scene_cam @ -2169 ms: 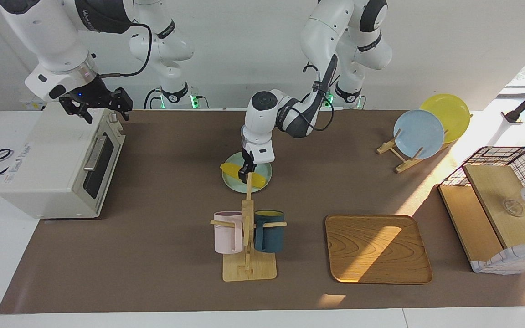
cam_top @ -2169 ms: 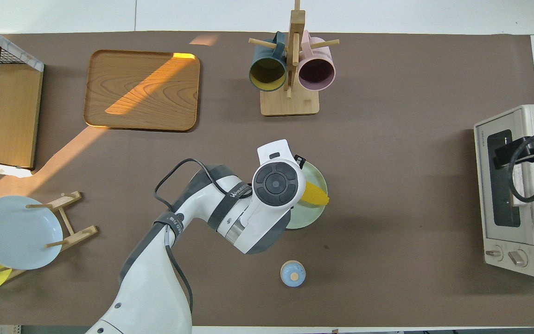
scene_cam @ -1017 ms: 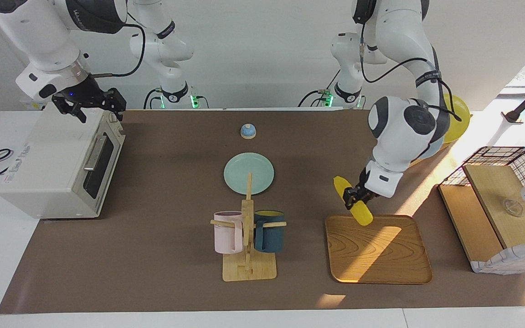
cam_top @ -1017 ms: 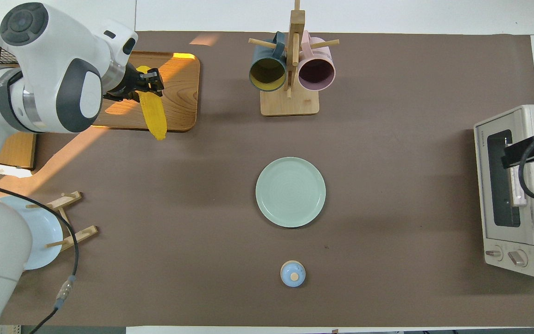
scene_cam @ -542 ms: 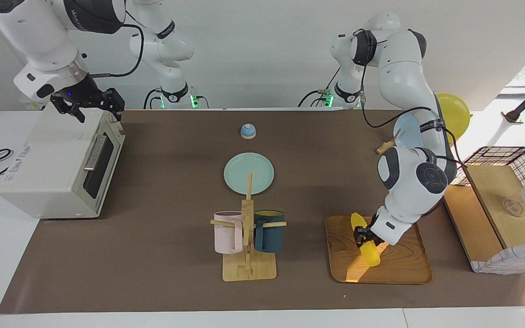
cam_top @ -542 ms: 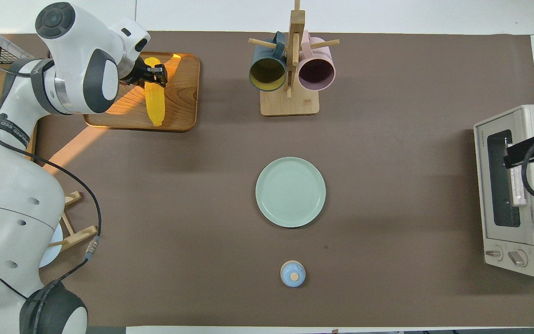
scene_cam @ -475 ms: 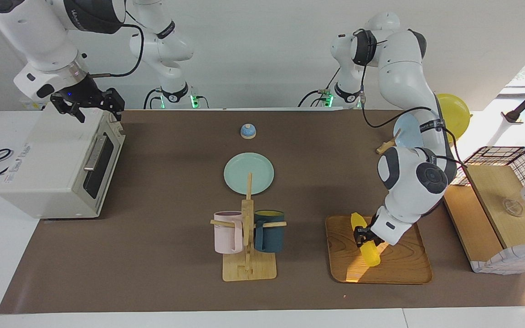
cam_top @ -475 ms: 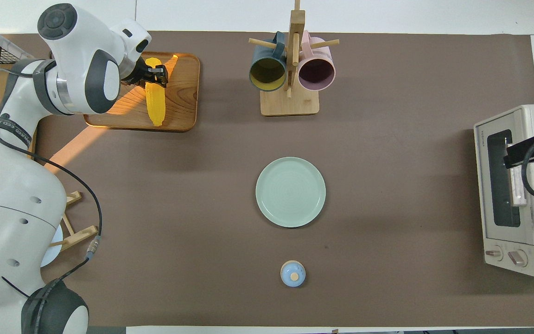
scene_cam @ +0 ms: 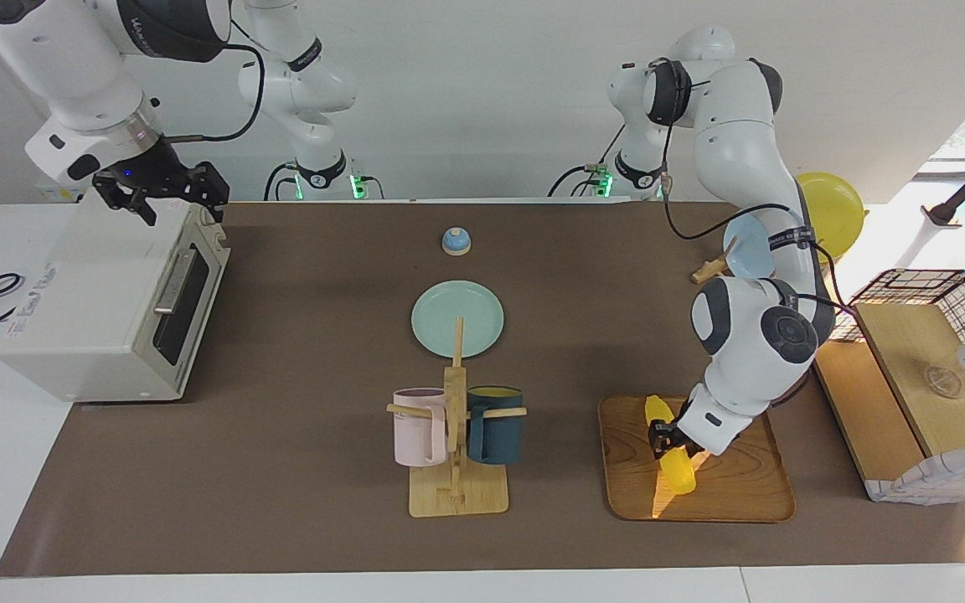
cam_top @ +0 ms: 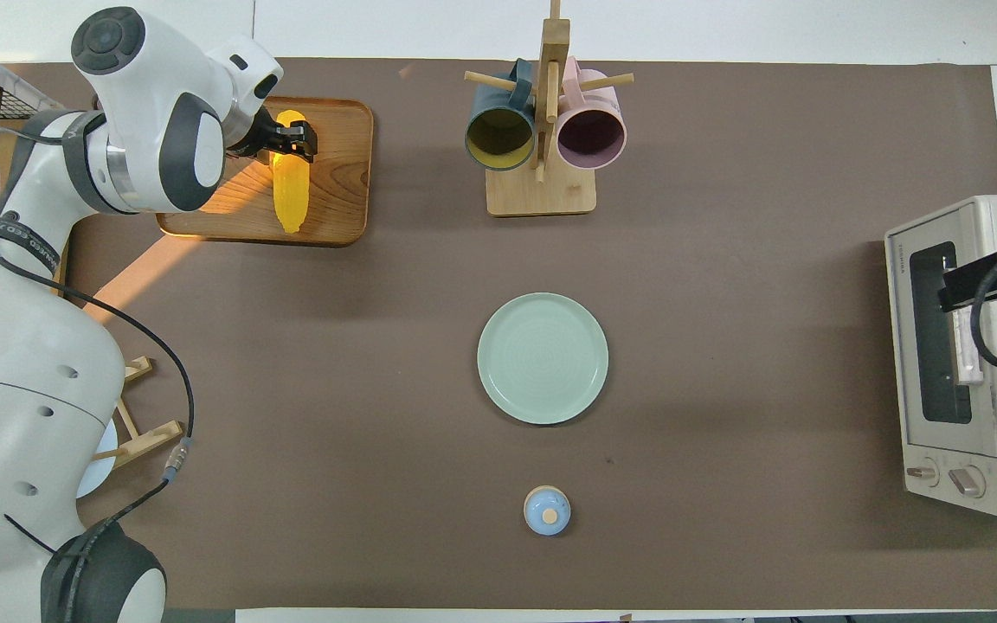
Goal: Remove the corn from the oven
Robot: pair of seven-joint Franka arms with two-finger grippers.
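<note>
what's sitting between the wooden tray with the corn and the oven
The mug rack and the green plate lie between the wooden tray holding the corn and the oven; otherwise brown mat with a small blue round object on it. The overhead view shows it best.

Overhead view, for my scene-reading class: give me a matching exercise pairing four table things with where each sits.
Things:
1. corn
2. green plate
3. pink mug
4. right gripper

Places:
A. on the wooden mug rack
B. on the wooden tray
C. over the oven
D. mid-table, on the brown mat

Pairs: 1-B, 2-D, 3-A, 4-C
</note>
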